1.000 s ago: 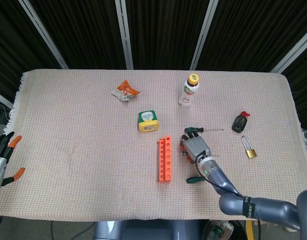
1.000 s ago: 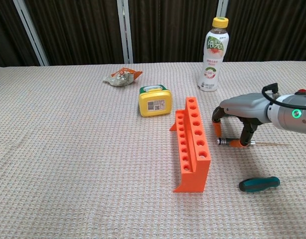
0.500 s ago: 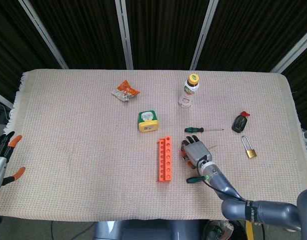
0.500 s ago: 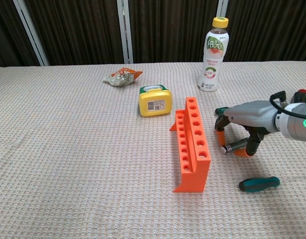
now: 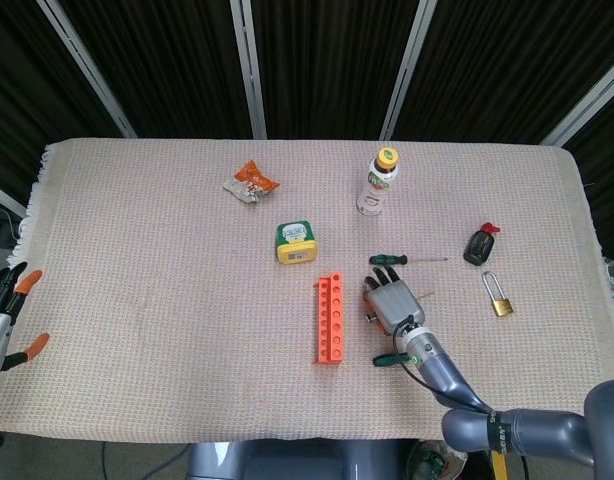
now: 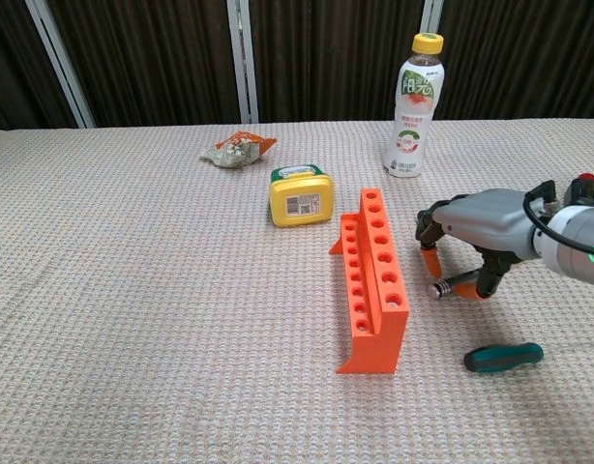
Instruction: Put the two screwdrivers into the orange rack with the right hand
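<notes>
Chest view shows the grey right hand point(image 6: 476, 237) with orange fingertips pinching a slim metal-tipped screwdriver point(image 6: 452, 285) just right of the ridged orange rack point(image 6: 372, 280). A second screwdriver point(image 6: 503, 358), teal-handled, lies on the woven worktop point(image 6: 162, 309) right of the rack's near end. The left hand point(image 5: 2, 310) rests far left, fingers apart.

My right hand point(image 6: 481, 232) sits just right of the rack point(image 6: 372, 280). 1 screwdriver point(image 5: 405, 260) lies just beyond my hand, another point(image 6: 503, 357) just nearer me. The bottle point(image 6: 412, 95) stands well beyond; the padlock point(image 5: 499, 298) lies to my hand's right.
</notes>
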You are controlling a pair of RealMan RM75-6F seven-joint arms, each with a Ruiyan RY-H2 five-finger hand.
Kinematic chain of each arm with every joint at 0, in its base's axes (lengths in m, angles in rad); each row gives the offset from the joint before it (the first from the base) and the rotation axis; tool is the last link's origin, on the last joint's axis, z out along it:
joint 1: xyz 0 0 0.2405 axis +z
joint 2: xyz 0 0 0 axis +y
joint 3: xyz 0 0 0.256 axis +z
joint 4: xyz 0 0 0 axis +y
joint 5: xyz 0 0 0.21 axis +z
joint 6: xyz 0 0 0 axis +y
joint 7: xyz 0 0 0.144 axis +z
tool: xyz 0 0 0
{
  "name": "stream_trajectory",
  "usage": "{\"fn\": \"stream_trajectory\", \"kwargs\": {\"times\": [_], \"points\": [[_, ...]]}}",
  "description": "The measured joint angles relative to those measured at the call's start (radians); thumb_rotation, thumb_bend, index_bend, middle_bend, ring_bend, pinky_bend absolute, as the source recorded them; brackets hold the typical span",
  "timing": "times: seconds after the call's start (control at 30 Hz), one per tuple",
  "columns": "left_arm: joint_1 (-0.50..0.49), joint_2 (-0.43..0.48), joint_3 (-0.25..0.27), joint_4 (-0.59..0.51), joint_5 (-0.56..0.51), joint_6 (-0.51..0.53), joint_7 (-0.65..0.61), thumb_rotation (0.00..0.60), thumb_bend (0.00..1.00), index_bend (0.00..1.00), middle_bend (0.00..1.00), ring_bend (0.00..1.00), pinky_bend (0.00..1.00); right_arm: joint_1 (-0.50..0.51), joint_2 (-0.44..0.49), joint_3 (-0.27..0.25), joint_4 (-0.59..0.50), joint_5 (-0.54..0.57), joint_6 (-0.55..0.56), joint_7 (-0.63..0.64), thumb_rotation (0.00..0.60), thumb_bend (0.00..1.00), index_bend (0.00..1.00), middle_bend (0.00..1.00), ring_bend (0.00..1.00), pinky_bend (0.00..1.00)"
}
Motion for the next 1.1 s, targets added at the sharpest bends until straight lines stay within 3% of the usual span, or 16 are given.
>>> {"fn": "stream_trajectory", "kwargs": {"times": [0.7, 1.1], "points": [[-0.004, -0.012, 0.001, 0.029, -0.010, -0.014, -0.024, 0.600, 0.24, 0.10, 0.00, 0.00, 0.00, -0.010, -0.082, -0.006, 0.098, -0.028, 0.010, -0.054, 0.600, 0.32, 0.50, 0.16, 0.00, 0.00], [-0.006, -0.019, 0.000, 0.042, -0.013, -0.019, -0.033, 0.600, 0.24, 0.10, 0.00, 0.00, 0.00, -0.012, -0.062, 0.019, 0.082, -0.037, 0.006, -0.037, 0.600, 0.48, 0.58, 0.21, 0.00, 0.00]]}}
